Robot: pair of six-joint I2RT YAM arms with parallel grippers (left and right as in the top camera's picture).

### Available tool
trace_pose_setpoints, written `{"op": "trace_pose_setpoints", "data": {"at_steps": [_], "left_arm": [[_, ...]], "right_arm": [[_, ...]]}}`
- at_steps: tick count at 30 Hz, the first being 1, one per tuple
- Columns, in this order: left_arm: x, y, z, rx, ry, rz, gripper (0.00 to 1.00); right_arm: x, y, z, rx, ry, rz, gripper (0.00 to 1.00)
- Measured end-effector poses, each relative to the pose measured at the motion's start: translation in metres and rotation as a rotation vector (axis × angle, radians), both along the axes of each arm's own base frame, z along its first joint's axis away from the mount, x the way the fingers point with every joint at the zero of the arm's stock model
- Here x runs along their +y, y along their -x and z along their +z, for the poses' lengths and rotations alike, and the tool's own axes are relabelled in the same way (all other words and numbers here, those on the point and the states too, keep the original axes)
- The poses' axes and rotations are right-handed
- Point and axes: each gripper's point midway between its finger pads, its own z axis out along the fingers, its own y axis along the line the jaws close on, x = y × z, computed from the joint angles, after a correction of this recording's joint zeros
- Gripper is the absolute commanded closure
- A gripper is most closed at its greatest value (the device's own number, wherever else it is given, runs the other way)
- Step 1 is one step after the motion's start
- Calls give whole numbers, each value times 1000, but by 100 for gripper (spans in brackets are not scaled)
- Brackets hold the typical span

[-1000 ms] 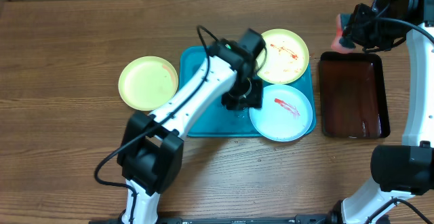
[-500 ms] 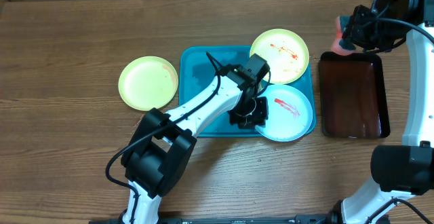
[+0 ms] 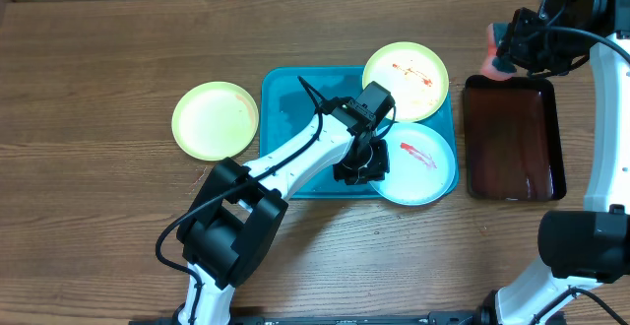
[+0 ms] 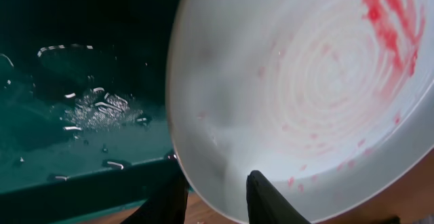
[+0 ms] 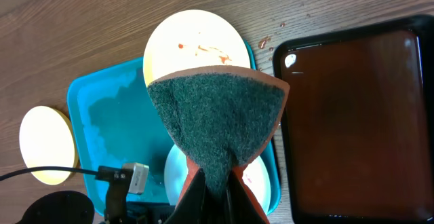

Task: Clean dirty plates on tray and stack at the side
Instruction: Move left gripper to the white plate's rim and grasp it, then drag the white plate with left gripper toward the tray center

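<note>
Wood-grain table (image 3: 98,217) fills my overhead view, with the turquoise tray (image 3: 285,98) at centre. From my station I see the left gripper (image 4: 215,193) down at the light blue plate (image 3: 423,172), which sits in the tray's lower right corner, streaked with red sauce. On the left wrist camera the jaws stand narrowly apart, astride the plate's near rim, one finger on the inner face and one outside, not yet closed onto it. Water beads (image 4: 95,105) glisten on the tray floor beside it. A smeared yellow-green plate (image 3: 406,81) lies over the tray's upper right corner. A clean yellow-green plate (image 3: 215,120) rests on the table left of the tray. The right gripper (image 5: 213,183) hangs at upper right, above the dark red-brown tray (image 3: 512,138), pinching a green-faced sponge (image 5: 217,115).
</note>
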Motion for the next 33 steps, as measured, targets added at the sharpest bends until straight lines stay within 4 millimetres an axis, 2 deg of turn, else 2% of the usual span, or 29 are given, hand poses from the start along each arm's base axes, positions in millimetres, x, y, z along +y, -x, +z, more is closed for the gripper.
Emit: {"op": "trace_pose_setpoints", "data": {"at_steps": [4, 11, 17, 21, 27, 33], "left_arm": [[0, -2, -1, -5, -4, 10, 74], [1, 0, -12, 17, -21, 17, 95], [1, -2, -12, 13, -16, 21, 96], [8, -10, -12, 13, -17, 44, 96], [44, -41, -12, -21, -32, 80, 96], [98, -76, -3, -114, -143, 8, 96]], "right_arm": [[0, 0, 0, 1, 1, 3, 96], [0, 0, 0, 1, 1, 3, 96], [0, 1, 0, 2, 1, 3, 96], [0, 1, 0, 2, 1, 3, 96], [0, 1, 0, 3, 1, 3, 96], [6, 1, 0, 2, 1, 18, 96]]}}
